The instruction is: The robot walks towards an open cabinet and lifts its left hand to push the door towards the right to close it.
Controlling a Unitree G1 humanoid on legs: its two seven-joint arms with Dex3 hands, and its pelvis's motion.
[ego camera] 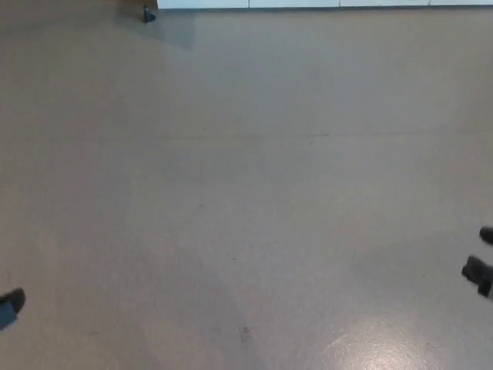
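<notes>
The bottom edge of a white cabinet (323, 3) runs along the top of the head view, far ahead across the floor. A small dark foot or caster (148, 13) stands at its left end, under a brown strip at the top left. Only the tip of my left hand (11, 305) shows at the left edge, low down. At the right edge a bit of my right hand (479, 268) peeks in. Both hands are far from the cabinet. Too little of the left hand shows to tell how its fingers stand; those of the right stand apart.
A wide beige floor (246, 200) lies between me and the cabinet, with a bright glare patch (385, 347) at the bottom right.
</notes>
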